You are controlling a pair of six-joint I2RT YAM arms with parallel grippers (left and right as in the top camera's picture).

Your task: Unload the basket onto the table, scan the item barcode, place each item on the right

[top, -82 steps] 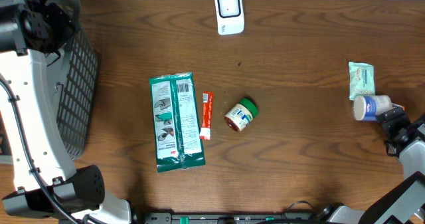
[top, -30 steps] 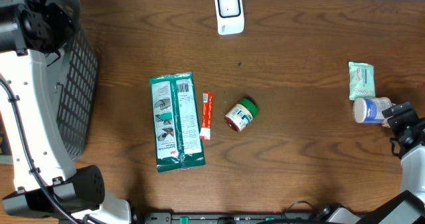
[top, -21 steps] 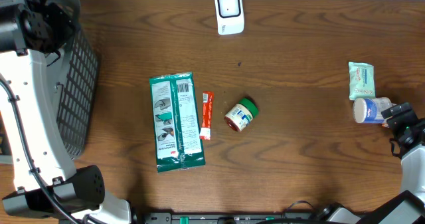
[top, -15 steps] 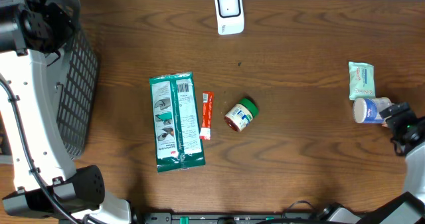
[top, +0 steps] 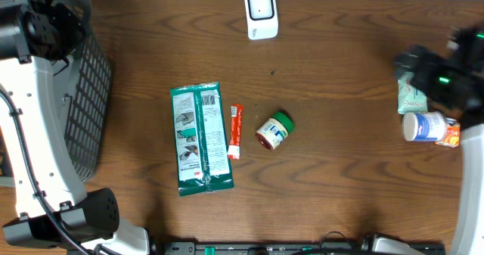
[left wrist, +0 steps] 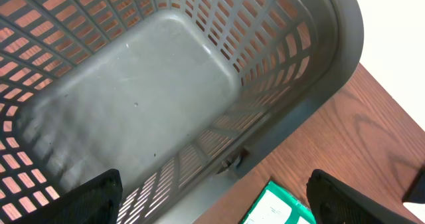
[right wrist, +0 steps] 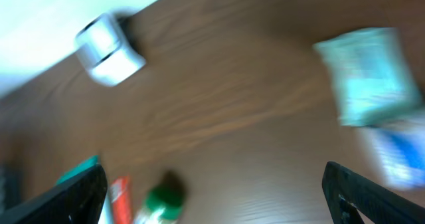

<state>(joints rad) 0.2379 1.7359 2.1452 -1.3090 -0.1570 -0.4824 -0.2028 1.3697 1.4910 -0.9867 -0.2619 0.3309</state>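
At the desk's (top: 340, 179) far edge, middle: white barcode scanner (top: 261, 13), standing alone.

Desk centre, three items in a row, left to right:
- green packet (top: 200, 138), flat, long side running near to far
- red stick sachet (top: 235, 131), just beside the packet's right edge
- small jar with green lid (top: 274, 130), on its side, near the sachet but apart from it

Right edge of the desk: pale green wipes pack (top: 412, 96); just nearer than it, a white-and-blue bottle (top: 422, 125) on its side, with an orange object (top: 451, 137) against its right end. What the orange object is cannot be told.

Right hand (right wrist: 216, 197): fingers spread wide, nothing between them. It is above the desk over the wipes pack and touches no item. The overhead view shows it only as a dark blur, and its own camera is smeared.

Left hand (left wrist: 216, 204): fingers far apart, holding nothing. It hangs over the dark slotted basket (left wrist: 312, 78) at the desk's left end. A corner of the green packet shows past the basket wall.

No item is at the scanner.
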